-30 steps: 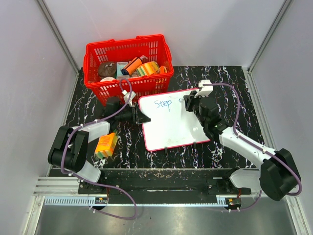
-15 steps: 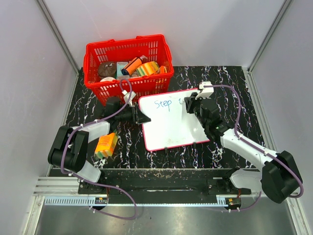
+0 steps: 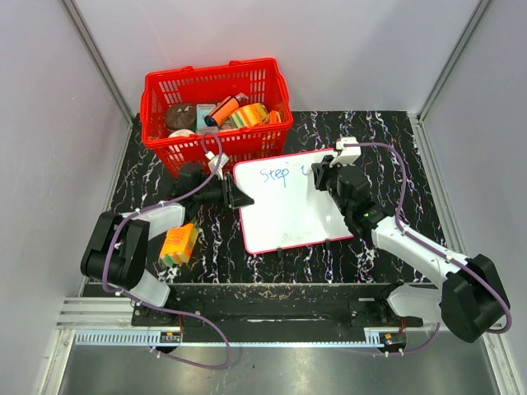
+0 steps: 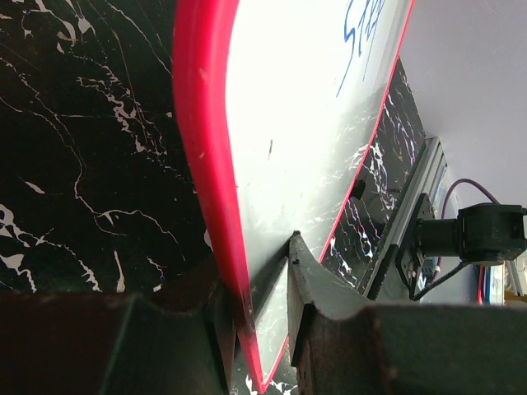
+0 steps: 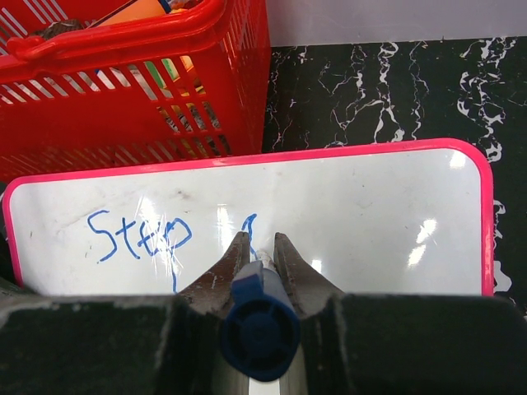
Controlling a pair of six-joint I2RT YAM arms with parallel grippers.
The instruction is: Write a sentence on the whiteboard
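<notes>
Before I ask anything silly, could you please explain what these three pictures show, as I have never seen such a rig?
These are two black-and-white robot arms bolted to a black marbled table. One picture looks down from above; the other two come from a small camera on each wrist. The left gripper is clamped on the edge of a flat white whiteboard with a thin red frame. The right gripper is shut on a blue marker, its tip at the board, beside the blue handwritten word "Step". Behind stands a red plastic basket of assorted items; an orange-and-green box lies near the left arm.
</notes>
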